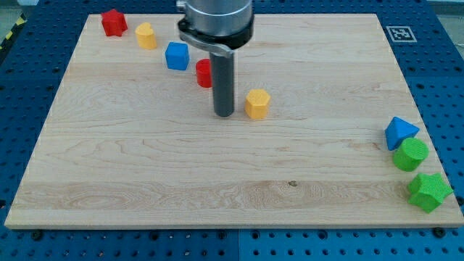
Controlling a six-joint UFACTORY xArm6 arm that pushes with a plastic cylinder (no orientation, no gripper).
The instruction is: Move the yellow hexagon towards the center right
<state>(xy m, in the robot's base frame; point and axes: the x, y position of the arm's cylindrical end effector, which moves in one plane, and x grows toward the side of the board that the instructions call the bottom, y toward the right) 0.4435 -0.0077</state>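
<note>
Pale wooden board (145,181) is lying across a blue perforated bench (449,72), with a black-and-white marker tag (399,33) sitting at its two o'clock corner. My tip (224,115) is resting on the wood just above the board's middle, and the yellow hexagon (257,104) is standing just beside it at three o'clock, a thin gap seeming to separate the two. No jaws are showing on this arm: the rod is ending plainly and is gripping nothing. A red block (204,73), its shape partly hidden by the rod, is peeking out at eleven o'clock from my tip, with a blue cube (177,56) sitting beyond it on the same line. Farther toward ten o'clock, a second yellow block (146,35) and a red star-like block (113,22) are trailing off to the board's far corner. Near the view's right edge, well apart from the hexagon at four o'clock, a blue triangular block (399,132), a green cylinder (411,154) and a green star-like block (428,191) are clustering closely in a column. Bare wood is stretching between the hexagon and that group.
</note>
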